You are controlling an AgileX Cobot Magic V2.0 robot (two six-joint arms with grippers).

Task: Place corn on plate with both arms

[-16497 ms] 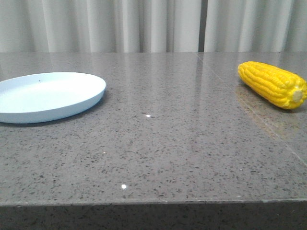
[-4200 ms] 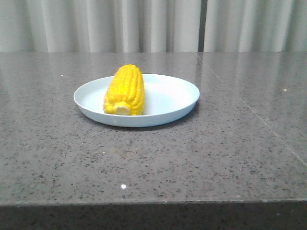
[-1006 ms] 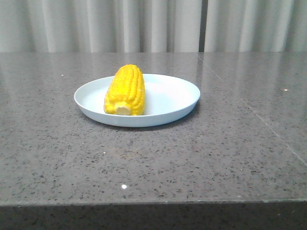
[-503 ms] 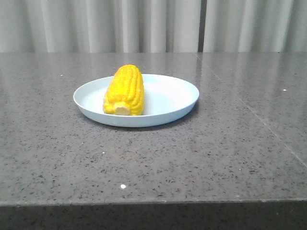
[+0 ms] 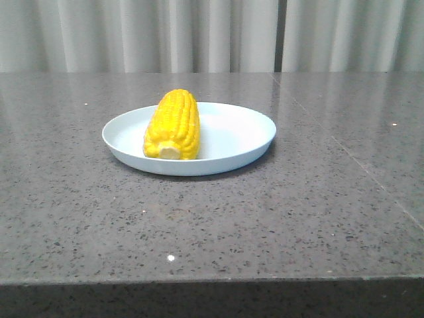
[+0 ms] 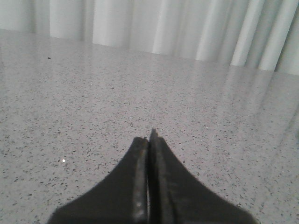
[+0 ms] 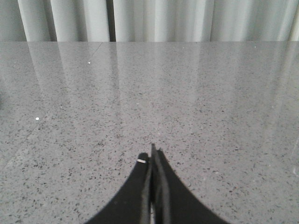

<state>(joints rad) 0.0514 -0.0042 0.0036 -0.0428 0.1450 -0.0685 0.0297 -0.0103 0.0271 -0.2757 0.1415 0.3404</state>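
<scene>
The yellow corn (image 5: pixel 173 124) lies on the pale light-blue plate (image 5: pixel 248 136) near the middle of the table in the front view, its pale stub end toward the camera. Neither arm shows in the front view. In the left wrist view my left gripper (image 6: pixel 149 138) is shut and empty over bare speckled table. In the right wrist view my right gripper (image 7: pixel 153 153) is shut and empty over bare table. The corn and plate do not show in either wrist view.
The grey speckled stone table (image 5: pixel 318 212) has its front edge near the bottom of the front view. Pale curtains (image 5: pixel 212 33) hang behind the table's far edge. A seam in the tabletop (image 5: pixel 344 159) runs diagonally on the right.
Since 16.5 s ago the plate has moved from the left to the centre and the corn from the far right onto it. Over the last second only slight jitter shows.
</scene>
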